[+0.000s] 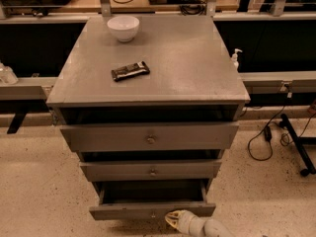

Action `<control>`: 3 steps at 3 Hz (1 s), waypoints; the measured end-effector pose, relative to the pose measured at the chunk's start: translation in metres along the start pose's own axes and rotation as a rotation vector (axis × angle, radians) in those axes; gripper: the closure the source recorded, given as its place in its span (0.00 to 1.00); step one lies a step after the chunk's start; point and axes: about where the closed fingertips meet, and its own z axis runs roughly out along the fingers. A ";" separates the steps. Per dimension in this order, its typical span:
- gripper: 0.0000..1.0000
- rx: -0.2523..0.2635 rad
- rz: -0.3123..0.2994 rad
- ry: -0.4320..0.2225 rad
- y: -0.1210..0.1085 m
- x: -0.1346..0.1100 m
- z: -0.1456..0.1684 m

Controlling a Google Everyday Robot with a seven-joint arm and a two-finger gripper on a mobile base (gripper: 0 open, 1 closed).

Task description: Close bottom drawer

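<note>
The grey cabinet (148, 83) has three drawers. The bottom drawer (148, 210) is pulled out, its dark inside showing, with a small knob at the centre of its flat front. The middle drawer (150, 170) and top drawer (148, 137) stand slightly out. My gripper (174, 218) comes in from the bottom edge of the camera view; its pale yellowish tip sits against the bottom drawer's front, just right of the knob.
A white bowl (123, 27) and a dark snack bar (130, 71) lie on the cabinet top. A small pump bottle (236, 58) stands at the right. Cables (264, 137) and a black stand leg (298, 147) lie on the speckled floor at the right.
</note>
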 end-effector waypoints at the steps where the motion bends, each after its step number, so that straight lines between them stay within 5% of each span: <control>1: 1.00 0.000 0.000 0.000 0.000 0.000 0.000; 3: 1.00 -0.002 -0.004 -0.003 -0.002 -0.001 0.000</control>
